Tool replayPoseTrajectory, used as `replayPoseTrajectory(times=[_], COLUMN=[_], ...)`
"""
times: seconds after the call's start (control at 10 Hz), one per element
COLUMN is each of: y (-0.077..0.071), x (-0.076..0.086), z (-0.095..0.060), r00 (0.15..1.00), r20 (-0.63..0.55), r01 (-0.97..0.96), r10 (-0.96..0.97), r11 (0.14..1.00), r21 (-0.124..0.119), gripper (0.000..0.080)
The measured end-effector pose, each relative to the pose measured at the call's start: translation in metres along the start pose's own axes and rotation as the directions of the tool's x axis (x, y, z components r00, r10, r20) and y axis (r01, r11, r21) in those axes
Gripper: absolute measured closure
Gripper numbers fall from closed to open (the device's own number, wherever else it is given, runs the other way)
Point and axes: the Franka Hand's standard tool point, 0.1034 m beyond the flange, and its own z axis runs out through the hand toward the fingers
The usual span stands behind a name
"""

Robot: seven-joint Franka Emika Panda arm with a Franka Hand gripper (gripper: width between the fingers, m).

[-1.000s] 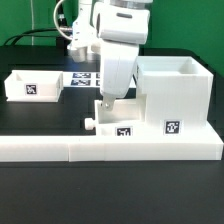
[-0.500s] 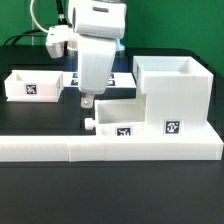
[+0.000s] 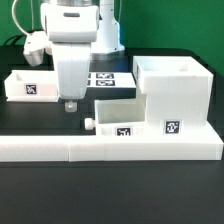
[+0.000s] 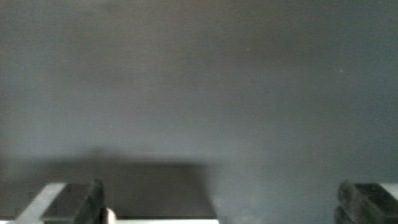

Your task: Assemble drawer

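Observation:
The large white cube-like housing (image 3: 170, 92) stands at the exterior view's right, with a tag on its front. One knobbed tray (image 3: 116, 118) sits against the housing's left side, its knob pointing left. The other tray (image 3: 32, 85) sits at the far left. My gripper (image 3: 70, 103) hangs low over the dark table between the two trays, just right of the left tray and touching neither. In the wrist view the gripper (image 4: 221, 205) is open and empty, its fingers (image 4: 71, 200) wide apart over bare dark table.
The long low white L-shaped wall (image 3: 110, 150) runs along the front, with the housing and the near tray resting against it. The marker board (image 3: 106, 77) lies at the back, partly hidden behind my arm. A cable hangs at the back left.
My arm has moved to the exterior view's left, from above the knobbed tray beside the housing to a spot near the left tray. The parts have not moved.

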Motion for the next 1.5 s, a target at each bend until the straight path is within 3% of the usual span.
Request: replayPoseTrajectory(times=[0.3, 0.6, 0.9, 1.5], y=[0.001, 0.006, 0.009, 0.009], x=[-0.004, 0.017, 0.031, 0.034], z=[0.012, 0.024, 0.024, 0.025], r00=[0.996, 0.995, 0.991, 0.976], r20=[-0.086, -0.1, -0.077, -0.039], r01=[0.017, -0.003, -0.105, -0.211], r10=[-0.015, 0.007, 0.11, 0.214], r11=[1.0, 0.999, 0.993, 0.975], r21=[0.026, 0.045, 0.059, 0.066], gripper=[0.0151, 0.0151, 0.0151, 0.0151])
